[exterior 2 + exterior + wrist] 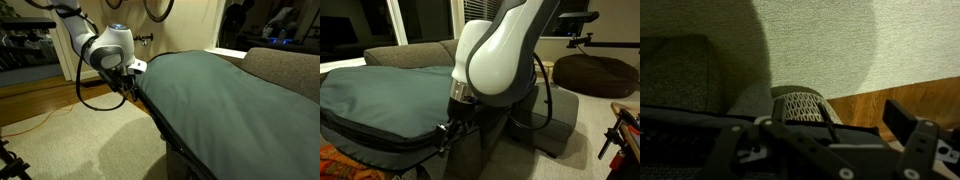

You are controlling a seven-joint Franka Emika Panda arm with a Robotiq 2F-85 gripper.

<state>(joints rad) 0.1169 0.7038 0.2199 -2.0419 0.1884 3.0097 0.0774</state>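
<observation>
Grey-green fabric cover [380, 95], big and padded w/ dark piping along the edge, lies over the grey sofa [415, 52]. In an exterior view it fills the frame from 9 o'clock to centre.

Gripper [448, 133] pts down, just at the cover's edge, at 3 o'clock of the cover's bulk. White arm [500, 50] rises from it toward 1 o'clock. Contact w/ the piping vs. just beside it: cannot tell, too dark.

In an exterior view from across the room the gripper [131, 88] sits at the cover's 9 o'clock end. The cover [220, 100] runs off toward 3 o'clock.

Wrist view: gripper [815, 135] along the bottom edge, jaws spread wide, nothing btwn them. One dark finger [905, 125] is at 4 o'clock.

Surroundings:
- Pale carpet [840, 40] spans 12 o'clock in the wrist view.
- Wood floor [900, 100] is at 3 o'clock.
- Grey woven upholstery [680, 75] is at 9 o'clock.
- Black cable [88, 105] loops below the arm, at 8 o'clock of the gripper.
- Dark brown bean bag [595, 72] is well apart from the gripper, at 2 o'clock of the frame.
</observation>
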